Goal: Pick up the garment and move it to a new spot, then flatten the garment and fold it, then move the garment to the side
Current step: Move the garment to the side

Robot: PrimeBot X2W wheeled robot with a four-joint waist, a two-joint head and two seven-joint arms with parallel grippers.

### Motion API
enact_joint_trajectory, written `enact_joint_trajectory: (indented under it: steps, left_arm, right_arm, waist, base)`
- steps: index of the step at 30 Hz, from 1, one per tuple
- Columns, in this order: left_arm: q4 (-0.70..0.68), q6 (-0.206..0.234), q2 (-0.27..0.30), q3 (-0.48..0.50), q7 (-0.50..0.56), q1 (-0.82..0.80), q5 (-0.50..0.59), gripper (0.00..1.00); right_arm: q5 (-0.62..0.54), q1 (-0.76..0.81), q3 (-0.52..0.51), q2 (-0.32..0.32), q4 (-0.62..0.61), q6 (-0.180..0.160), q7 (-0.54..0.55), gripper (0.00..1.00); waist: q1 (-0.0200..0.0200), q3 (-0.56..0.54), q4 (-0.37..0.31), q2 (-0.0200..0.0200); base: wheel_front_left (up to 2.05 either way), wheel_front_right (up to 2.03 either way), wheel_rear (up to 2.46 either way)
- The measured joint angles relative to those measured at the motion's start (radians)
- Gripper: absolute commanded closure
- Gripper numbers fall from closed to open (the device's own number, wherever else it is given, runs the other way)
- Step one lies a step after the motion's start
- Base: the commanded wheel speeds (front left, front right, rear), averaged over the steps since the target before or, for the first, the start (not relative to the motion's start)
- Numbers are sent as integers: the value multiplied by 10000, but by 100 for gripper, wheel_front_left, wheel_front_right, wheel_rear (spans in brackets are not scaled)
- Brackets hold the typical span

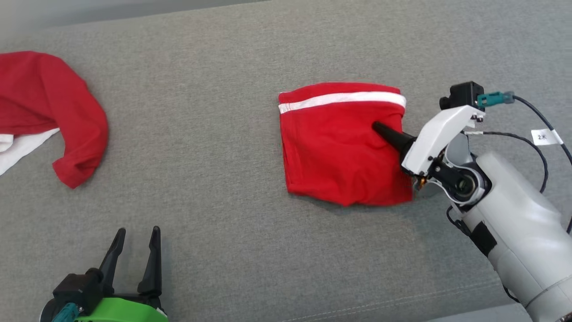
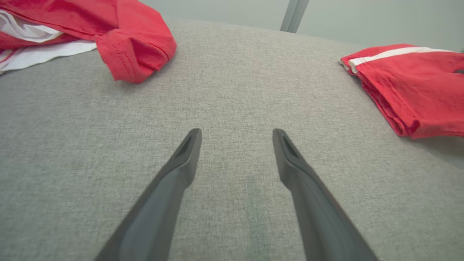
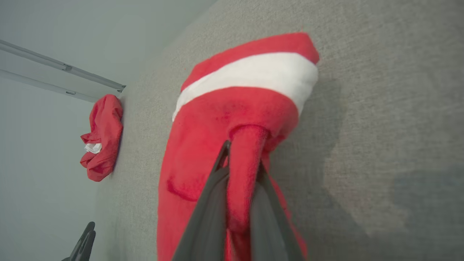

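Jaws of the right gripper (image 3: 243, 159) pinch a fold of the red garment (image 1: 339, 152), right of centre on the grey fabric (image 1: 214, 188); the left gripper (image 1: 136, 232) gapes wide, well apart. Far left — another red heap (image 1: 49, 103), perhaps a shirt, bare room between.

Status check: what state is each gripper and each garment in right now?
folded garment: folded, lying on the grey surface, one ridge pinched up.
right gripper: shut on that ridge of the folded garment.
left gripper: open, empty, apart from both garments.
crumpled garment: bunched, unfolded, at the robot's far left.
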Motion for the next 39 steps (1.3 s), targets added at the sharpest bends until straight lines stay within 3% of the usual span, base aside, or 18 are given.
enact_joint_trajectory:
  steps: [12,20,27,32,39]
  left_arm:
    - [-940,-13,594,-196,217,131,224,0]
    - [-1781,15,851,-430,909,-151,330,0]
    - [-2464,268,1177,-157,1290,-191,360,0]
    - [-2824,395,1310,-27,1379,-188,301,0]
    - [-3112,491,1427,109,1384,-190,257,0]
  right_arm:
    - [-895,1397,-1313,-222,702,-2,182,100]
    - [-2360,742,-1206,-364,796,0,-437,100]
    - [-3910,-1256,-314,-1618,656,6,-562,100]
    - [-5124,-2174,184,-2614,1709,6,-621,100]
    - [-5716,-2931,326,-3256,3035,8,-894,100]
  waist:
    - [0,-320,-2184,0]
    - [0,3,-3346,0]
    - [0,801,-3489,0]
    - [0,1377,-3130,0]
    - [0,1997,-2499,0]
  base:
    - [0,0,0]
    - [0,0,0]
    - [0,0,0]
    - [0,0,0]
    - [0,0,0]
